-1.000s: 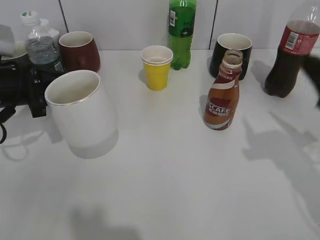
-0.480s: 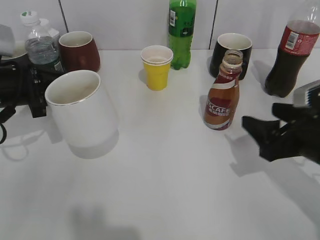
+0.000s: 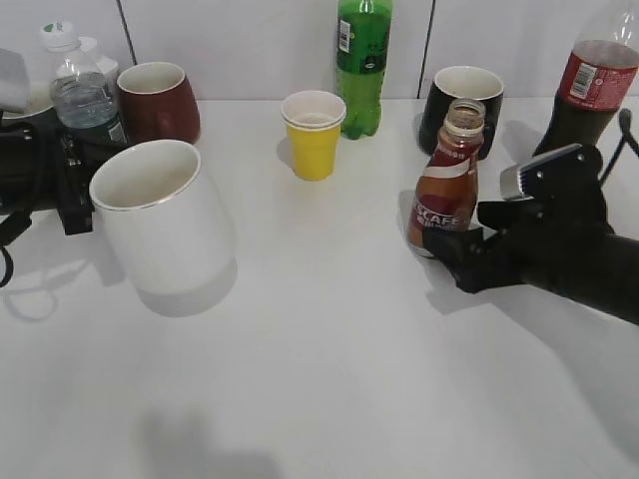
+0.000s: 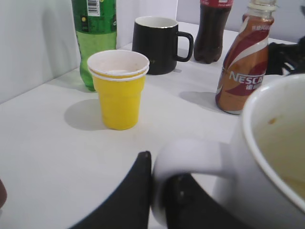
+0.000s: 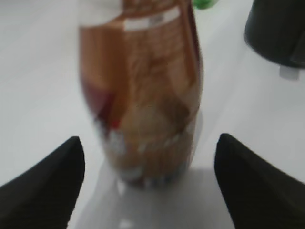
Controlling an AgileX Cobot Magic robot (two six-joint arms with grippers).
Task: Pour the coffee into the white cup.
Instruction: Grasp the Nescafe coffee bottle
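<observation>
The white cup [image 3: 160,215] is a large plain mug. My left gripper [image 3: 62,188] is shut on its handle and holds it tilted a little above the table at the left. In the left wrist view the jaws [image 4: 162,183] pinch the handle of the cup [image 4: 271,143]. The coffee [image 3: 444,190] is a small brown bottle with a red-and-white NESCAFE label and no cap, upright right of centre; it also shows in the left wrist view [image 4: 243,67]. My right gripper [image 3: 464,238] is open, low beside the bottle's right. The bottle [image 5: 143,86] stands just beyond the open fingers [image 5: 150,191].
A yellow paper cup [image 3: 314,135], a green bottle [image 3: 363,60], a black mug [image 3: 461,105] and a dark cola bottle [image 3: 579,110] stand along the back. A dark red mug [image 3: 158,100] and a water bottle [image 3: 85,95] stand at the back left.
My right gripper has come in from the right edge and moved left up to the coffee bottle. The left gripper and the white cup have not moved.
</observation>
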